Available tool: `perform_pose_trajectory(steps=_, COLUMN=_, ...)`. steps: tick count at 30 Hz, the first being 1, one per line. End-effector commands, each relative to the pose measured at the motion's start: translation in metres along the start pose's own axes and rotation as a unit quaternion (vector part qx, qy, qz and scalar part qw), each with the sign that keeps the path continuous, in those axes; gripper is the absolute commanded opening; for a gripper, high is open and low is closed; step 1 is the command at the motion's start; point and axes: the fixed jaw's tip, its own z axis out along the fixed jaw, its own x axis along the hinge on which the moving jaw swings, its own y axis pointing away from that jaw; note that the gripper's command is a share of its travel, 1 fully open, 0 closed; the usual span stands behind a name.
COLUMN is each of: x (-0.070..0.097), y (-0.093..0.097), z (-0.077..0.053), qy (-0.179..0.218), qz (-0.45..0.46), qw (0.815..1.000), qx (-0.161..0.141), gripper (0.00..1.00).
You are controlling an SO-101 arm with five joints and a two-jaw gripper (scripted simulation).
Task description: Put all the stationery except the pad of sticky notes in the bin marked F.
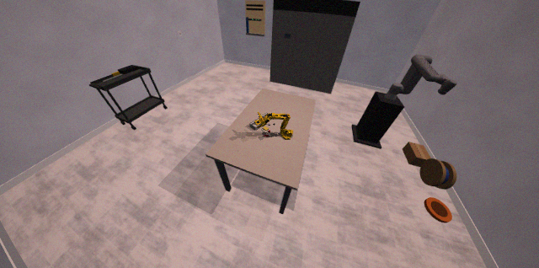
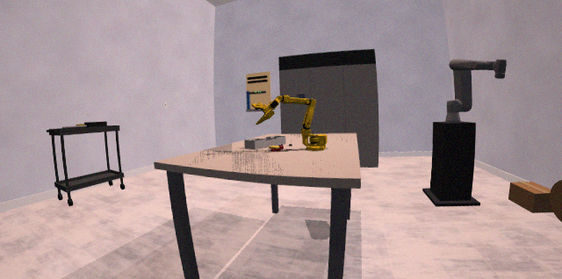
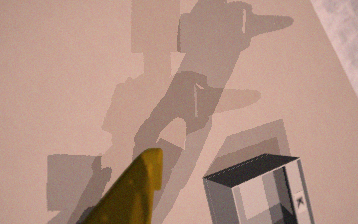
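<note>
The yellow arm [image 2: 308, 114] rose from its base [image 2: 320, 142], bent at the elbow and reached out level, with the wrist tipped downward. The gripper [image 2: 263, 114] hung in the air with its jaws spread wide and nothing between them.

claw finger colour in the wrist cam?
Yellow. The claw's finger shows best in the wrist view, open above the table.

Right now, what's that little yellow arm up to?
Gripper open, empty, above table. Grey bins beneath it. Small red item beside bins, untouched.
</note>
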Motion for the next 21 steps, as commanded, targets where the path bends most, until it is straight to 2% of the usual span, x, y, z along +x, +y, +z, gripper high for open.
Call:
perform_pose_trajectory(steps=1, x=0.003, y=0.001, z=-0.010, qy=-0.001, qz=-0.037, qw=0.999, qx=0.000, gripper=1.00)
perform_pose_trajectory(steps=6, x=0.011, y=0.007, z=-0.011, qy=0.014, qz=-0.064, qw=0.998, qx=-0.012, gripper=1.00)
perform_pose_trajectory(steps=7, x=0.016, y=0.010, z=-0.004, qy=0.031, qz=-0.059, qw=0.997, qx=-0.024, gripper=1.00)
perform_pose_trajectory(steps=21, x=0.043, y=0.026, z=-0.011, qy=0.071, qz=-0.183, qw=0.978, qx=-0.070, gripper=1.00)
